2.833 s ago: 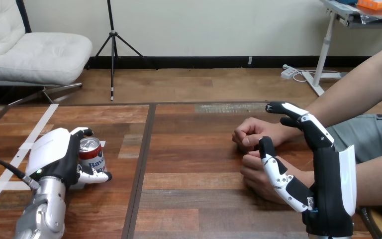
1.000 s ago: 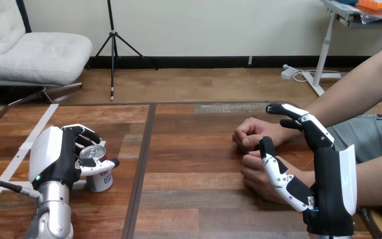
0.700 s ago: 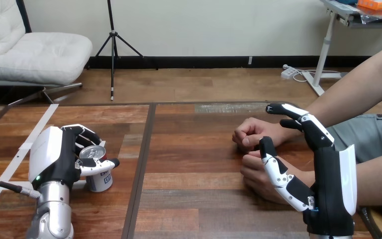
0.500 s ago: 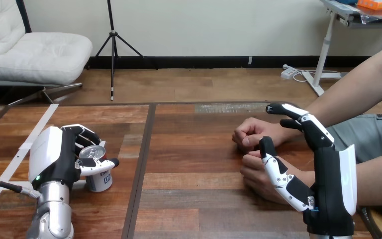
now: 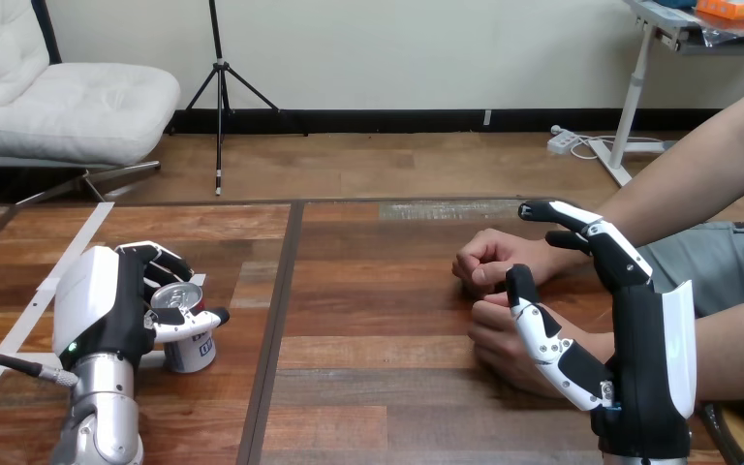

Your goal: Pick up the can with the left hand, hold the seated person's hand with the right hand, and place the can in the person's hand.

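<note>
Head view: above the table (image 5: 397, 387), the right hand (image 5: 644, 358) is held upright, fingers bent, gripping nothing, just beside the person's lower hand (image 5: 492, 339). The can (image 5: 190, 351) is enclosed by the curled fingers of the left hand (image 5: 107, 315). A firm, level grip is advised for lifting.

The can (image 5: 190, 345) is silver-topped and white with dark print, the left hand (image 5: 107, 310) and right hand (image 5: 644, 378) black under white shells – fingers (image 5: 601, 240) banded black-and-white – on a brown-planked bench (image 5: 387, 387) with white tape (image 5: 84, 228).
</note>
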`<state>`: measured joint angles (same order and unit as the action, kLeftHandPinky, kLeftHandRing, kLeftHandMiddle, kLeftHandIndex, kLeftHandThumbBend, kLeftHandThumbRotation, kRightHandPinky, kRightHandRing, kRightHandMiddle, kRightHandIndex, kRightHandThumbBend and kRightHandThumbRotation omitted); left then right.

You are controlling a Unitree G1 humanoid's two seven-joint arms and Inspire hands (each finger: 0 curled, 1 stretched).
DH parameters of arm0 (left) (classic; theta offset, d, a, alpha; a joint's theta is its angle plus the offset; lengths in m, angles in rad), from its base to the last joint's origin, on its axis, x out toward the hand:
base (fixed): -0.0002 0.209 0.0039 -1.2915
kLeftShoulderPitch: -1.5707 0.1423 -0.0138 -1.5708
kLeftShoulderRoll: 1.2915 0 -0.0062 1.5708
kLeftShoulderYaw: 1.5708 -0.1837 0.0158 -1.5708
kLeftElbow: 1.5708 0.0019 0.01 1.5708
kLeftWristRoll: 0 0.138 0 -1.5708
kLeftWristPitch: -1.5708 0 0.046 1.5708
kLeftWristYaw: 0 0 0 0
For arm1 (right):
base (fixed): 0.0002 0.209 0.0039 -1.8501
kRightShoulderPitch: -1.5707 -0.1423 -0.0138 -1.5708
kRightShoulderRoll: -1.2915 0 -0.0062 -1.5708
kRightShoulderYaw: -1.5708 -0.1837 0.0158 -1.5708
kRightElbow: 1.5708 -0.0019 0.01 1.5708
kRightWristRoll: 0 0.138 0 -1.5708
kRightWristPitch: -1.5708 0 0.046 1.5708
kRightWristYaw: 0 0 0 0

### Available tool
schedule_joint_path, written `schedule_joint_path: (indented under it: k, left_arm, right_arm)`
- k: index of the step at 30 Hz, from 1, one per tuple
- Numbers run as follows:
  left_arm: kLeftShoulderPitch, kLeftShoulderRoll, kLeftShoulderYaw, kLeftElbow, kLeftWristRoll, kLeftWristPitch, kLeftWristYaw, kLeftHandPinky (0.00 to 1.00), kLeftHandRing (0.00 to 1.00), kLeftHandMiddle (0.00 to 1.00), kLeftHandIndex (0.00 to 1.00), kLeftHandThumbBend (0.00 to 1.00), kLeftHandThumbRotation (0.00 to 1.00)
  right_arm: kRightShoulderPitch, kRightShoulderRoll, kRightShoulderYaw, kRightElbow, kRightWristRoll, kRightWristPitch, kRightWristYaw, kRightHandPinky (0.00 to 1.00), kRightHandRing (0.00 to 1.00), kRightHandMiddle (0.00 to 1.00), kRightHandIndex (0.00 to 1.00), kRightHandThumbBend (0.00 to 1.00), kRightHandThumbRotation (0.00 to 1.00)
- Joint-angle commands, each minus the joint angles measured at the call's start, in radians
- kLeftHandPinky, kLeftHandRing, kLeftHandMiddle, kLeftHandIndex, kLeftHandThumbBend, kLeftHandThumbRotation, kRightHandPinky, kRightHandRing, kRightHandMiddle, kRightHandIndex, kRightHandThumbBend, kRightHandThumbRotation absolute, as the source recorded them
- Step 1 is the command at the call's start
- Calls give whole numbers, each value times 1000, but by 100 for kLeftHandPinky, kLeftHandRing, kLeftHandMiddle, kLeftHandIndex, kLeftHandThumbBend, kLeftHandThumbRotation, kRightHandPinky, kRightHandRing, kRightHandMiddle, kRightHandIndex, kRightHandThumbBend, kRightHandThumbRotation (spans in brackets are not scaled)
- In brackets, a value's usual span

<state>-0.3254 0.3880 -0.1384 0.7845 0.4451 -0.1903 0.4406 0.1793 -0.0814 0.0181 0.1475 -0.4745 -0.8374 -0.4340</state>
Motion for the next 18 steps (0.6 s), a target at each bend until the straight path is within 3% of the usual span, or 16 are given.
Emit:
schedule_joint_path:
  k: [1, 18]
  left_arm:
    - [-69, 10, 0, 2, 15, -26, 22, 45, 47, 49, 49, 77, 0]
    - [-58, 6, 5, 2, 11, -59, 54, 43, 46, 49, 49, 77, 0]
  right_arm:
    - [-46, -1, -11, -56, 11, -2, 6, 69, 77, 74, 68, 32, 25]
    - [-43, -2, -14, -56, 5, -3, 5, 70, 78, 74, 68, 32, 26]
